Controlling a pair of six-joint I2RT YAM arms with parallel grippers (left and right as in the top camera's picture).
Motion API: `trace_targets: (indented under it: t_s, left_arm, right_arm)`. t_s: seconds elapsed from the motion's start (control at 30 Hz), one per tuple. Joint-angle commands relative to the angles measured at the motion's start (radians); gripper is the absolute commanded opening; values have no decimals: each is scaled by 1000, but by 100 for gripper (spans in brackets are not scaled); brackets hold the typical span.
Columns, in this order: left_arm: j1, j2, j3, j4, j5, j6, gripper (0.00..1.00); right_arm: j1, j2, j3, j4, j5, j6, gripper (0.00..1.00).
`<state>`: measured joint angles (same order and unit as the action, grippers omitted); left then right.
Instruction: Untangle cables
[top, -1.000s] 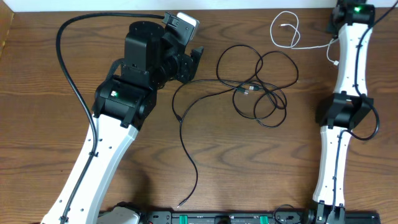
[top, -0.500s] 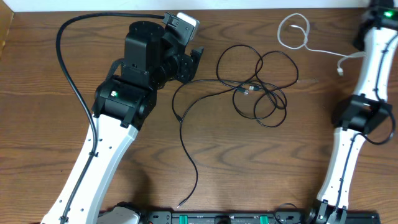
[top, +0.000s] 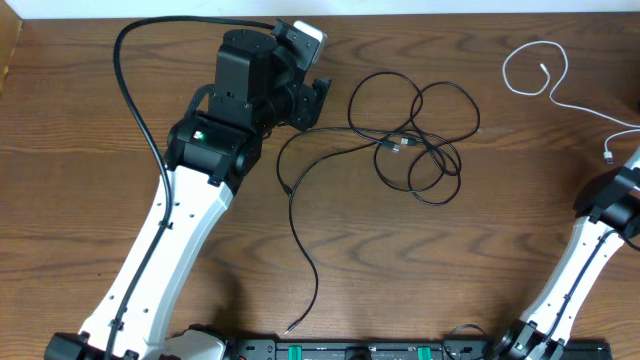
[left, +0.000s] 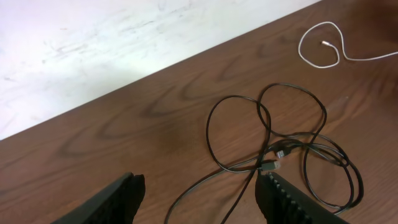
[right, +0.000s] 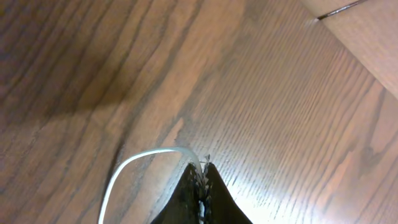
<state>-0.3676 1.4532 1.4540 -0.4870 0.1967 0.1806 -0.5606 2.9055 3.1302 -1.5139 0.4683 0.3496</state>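
White arms (top: 165, 255), black joints (top: 245, 80)

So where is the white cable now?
Overhead view: the white cable lies at the far right of the table, well apart from the black cable coiled mid-table. The right wrist view shows the shut right gripper pinching it.

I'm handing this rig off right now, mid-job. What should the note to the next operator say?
Left gripper: open, empty, hovering beside the looped black cable.
Right gripper: shut on the white cable, outside the overhead view.
Done: white cable lies clear of the black one.
Left: black cable crosses over itself in several loops; spread it out.
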Motion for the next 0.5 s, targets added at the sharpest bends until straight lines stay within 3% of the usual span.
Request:
trace_targets:
  t_s: [0.0,0.23,0.47]
  left_arm:
    - [3,0,5,6,-2,5,62]
    - [3,0,5,6,-2,5,62]
    - [3,0,5,-2,-2,5,62]
  right_arm:
    - [23,-16,10,1,-20,16,1]
    - [68,-16,10,60,-176,-72,1]
    - [131,-16,10,227,-410,-221,1]
